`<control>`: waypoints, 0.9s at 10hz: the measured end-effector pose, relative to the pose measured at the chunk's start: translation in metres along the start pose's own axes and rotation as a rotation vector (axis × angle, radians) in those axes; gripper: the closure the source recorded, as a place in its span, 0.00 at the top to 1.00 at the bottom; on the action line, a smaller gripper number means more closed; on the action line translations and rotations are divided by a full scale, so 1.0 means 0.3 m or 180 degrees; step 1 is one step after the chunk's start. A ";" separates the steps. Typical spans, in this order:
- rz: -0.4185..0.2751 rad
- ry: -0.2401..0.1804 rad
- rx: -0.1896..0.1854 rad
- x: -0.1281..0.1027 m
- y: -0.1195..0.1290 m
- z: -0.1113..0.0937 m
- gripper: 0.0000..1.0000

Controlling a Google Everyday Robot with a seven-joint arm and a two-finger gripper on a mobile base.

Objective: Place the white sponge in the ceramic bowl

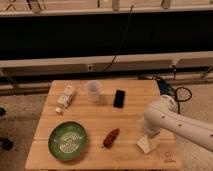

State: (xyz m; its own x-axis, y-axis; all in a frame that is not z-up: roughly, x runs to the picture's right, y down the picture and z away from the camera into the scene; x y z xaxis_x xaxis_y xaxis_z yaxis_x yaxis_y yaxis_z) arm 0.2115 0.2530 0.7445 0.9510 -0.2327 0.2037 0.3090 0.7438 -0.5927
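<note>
The white sponge (144, 145) lies flat near the front right corner of the wooden table (95, 117). My gripper (151, 138) hangs at the end of the white arm that comes in from the right. It is directly over the sponge's right part and hides that part. The green ceramic bowl (67, 141) with a pale pattern inside stands at the front left of the table, well to the left of the gripper.
A brown oblong object (111, 137) lies between the bowl and the sponge. A translucent white cup (93, 91), a black phone (119, 98) and a white printed tube package (65, 98) stand along the table's back. Cables lie on the floor at the right.
</note>
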 end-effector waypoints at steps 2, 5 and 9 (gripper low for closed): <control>-0.0031 -0.0032 -0.0013 -0.001 0.005 0.028 0.80; -0.0057 -0.0072 -0.0028 0.000 0.012 0.088 0.80; -0.0087 -0.0103 -0.0039 0.009 0.013 0.124 0.80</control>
State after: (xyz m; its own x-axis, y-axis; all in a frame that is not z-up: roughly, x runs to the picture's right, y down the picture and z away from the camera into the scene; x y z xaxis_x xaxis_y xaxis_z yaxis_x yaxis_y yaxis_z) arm 0.2148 0.2785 0.7716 0.9413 -0.2322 0.2449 0.3350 0.7296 -0.5961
